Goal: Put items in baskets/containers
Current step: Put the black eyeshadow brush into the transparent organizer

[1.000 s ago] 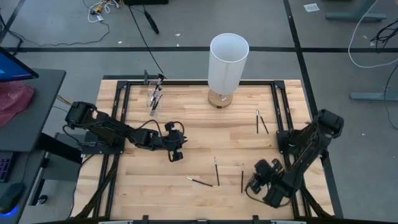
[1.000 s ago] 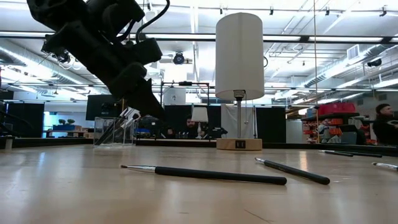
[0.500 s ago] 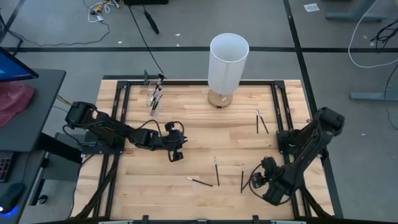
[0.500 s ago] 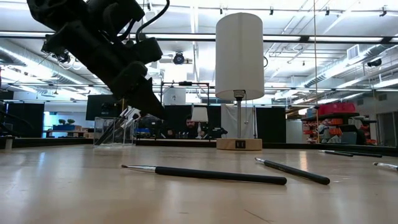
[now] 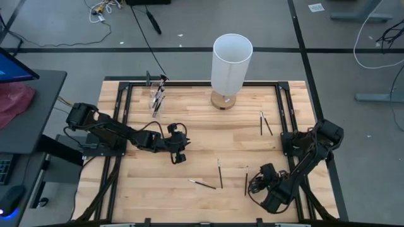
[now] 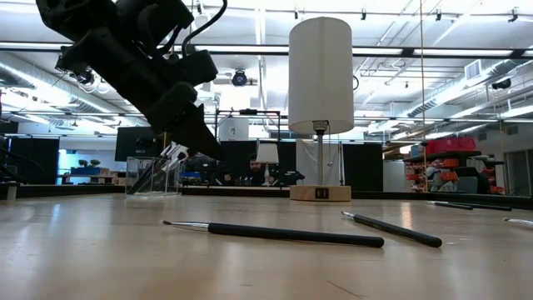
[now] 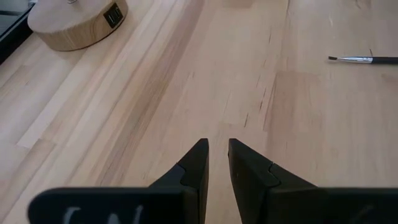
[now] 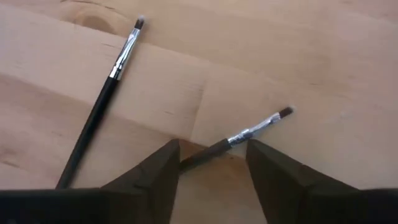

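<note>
Right hand (image 8: 211, 163) lower, straddling brush (image 8: 239, 135) crosswise.

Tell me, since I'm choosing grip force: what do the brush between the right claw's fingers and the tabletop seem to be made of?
The brush looks like a matte black handle, plastic or painted wood, with a shiny silvery ferrule that reads as metal and a small dark bristle tuft. The tabletop looks like pale jointed wooden planks with visible grain and a knot, in a smooth low-sheen finish.

Bright, even overhead light, soft faint shadows, mild blur in the wrist views.
</note>
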Available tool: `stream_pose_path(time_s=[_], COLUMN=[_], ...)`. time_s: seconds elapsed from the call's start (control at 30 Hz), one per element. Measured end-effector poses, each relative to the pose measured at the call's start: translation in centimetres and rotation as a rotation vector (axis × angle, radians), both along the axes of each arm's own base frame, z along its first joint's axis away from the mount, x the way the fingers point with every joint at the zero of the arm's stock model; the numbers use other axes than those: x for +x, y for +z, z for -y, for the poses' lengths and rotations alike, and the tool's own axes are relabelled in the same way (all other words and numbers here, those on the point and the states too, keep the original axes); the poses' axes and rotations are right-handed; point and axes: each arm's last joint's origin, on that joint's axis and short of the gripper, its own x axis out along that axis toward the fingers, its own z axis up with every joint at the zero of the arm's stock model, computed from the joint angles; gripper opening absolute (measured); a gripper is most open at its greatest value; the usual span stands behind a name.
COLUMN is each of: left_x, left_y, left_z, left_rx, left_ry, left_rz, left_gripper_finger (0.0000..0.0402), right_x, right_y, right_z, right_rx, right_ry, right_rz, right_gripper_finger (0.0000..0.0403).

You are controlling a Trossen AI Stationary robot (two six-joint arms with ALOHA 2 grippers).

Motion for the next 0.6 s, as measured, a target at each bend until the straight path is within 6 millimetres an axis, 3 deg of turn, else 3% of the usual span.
stream_pose_path(time_s=[0.3, 0.6], left_x=[0.0, 0.1], left_y=[0.1, 0.1], left_z=[0.0, 0.0], left_rx=[0.000, -0.001], left_ry=[0.001, 0.002], left_rz=[0.007, 0.009], left_gripper_finger=[0.0064, 0.0064], right_x=[0.9, 2.4], right_y=[-0.7, -0.7], right_z=[0.6, 1.5], right_rx=[-0.138, -0.216], right_ry=[0.132, 0.271], right_rz=[0.068, 0.049], right_gripper_finger=[0.0097, 0.0047])
